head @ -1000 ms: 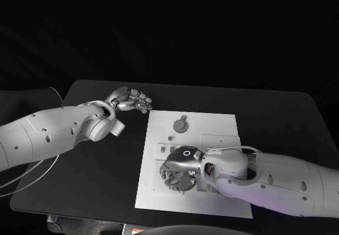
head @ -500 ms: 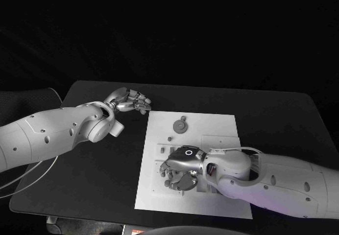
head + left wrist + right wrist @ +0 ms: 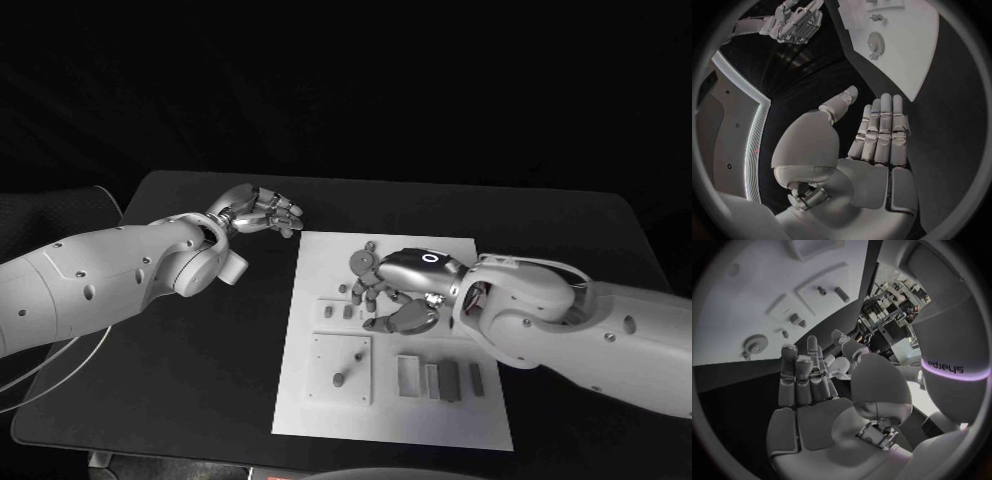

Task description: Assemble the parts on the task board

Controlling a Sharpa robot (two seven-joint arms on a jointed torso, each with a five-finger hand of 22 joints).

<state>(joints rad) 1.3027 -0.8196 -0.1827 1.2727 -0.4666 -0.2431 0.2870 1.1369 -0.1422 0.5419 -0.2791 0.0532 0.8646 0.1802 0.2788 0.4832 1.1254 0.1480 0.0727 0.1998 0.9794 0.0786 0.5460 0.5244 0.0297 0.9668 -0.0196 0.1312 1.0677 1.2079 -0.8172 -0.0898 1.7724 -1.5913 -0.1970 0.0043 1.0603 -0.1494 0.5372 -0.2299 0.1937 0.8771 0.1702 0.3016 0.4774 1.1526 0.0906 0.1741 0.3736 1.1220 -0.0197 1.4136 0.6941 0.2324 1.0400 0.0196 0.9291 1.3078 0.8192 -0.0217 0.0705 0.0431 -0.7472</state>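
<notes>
The white task board [image 3: 459, 262] lies in the middle of the black table. A grey gear [image 3: 361, 259] sits near its far edge, also seen as the gear [image 3: 875, 42] and the gear [image 3: 754, 344]. Small grey parts [image 3: 330, 312] lie at the board's left side, and a peg [image 3: 339, 378] lies on a square panel nearer me. My right hand [image 3: 392, 292] hovers over the board just short of the gear, fingers spread, nothing in it. My left hand [image 3: 264, 211] stays off the board's far left corner, fingers straight with the thumb apart and nothing held.
Several narrow grey blocks [image 3: 438, 378] sit in a row on the board's near half. My right forearm [image 3: 577, 325] lies across the board's right edge. Bare black table [image 3: 216, 340] stretches left of the board.
My right hand has moved from the board's near left part toward the far edge by the gear, uncovering the square panel and the row of blocks. The left hand has hardly moved.
</notes>
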